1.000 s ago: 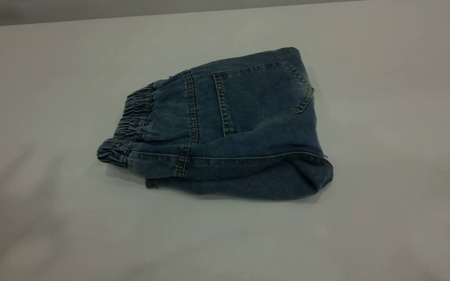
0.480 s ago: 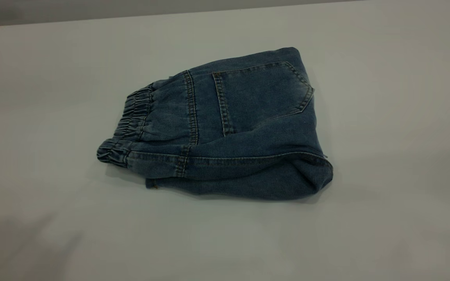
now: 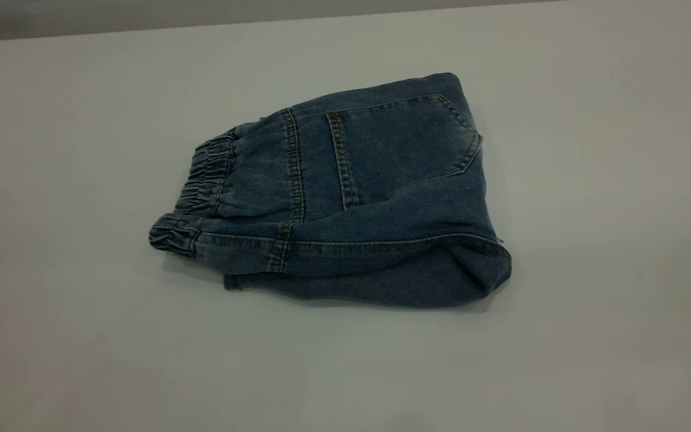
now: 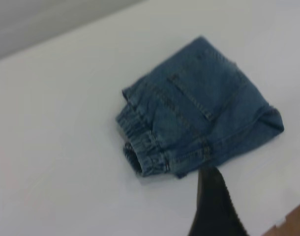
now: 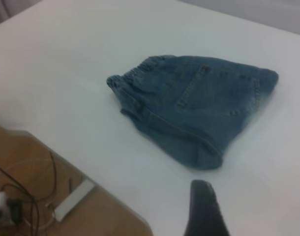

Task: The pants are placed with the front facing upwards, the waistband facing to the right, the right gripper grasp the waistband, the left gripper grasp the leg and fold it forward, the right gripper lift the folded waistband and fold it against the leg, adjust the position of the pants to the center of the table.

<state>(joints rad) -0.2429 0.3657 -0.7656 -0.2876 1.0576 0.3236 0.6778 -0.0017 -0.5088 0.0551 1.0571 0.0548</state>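
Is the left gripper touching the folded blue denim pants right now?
No. In the left wrist view the black left gripper tip overlaps the edge of the folded blue denim pants, but it is well above them. The exterior view shows no gripper at all.

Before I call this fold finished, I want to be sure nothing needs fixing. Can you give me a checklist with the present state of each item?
1. Pants folded into one compact bundle, back pocket up: ok.
2. Waistband folded over and lying at the bundle's left end in the exterior view: ok.
3. Bundle lying roughly mid-table, away from the visible edges: ok, though the whole table is not in view.
4. Left claw clear of the denim, holding nothing: ok; it is part open.
5. Right claw clear of the denim: ok; whether it is open, cannot tell.
6. Leg hems tucked evenly underneath: cannot tell, hidden.
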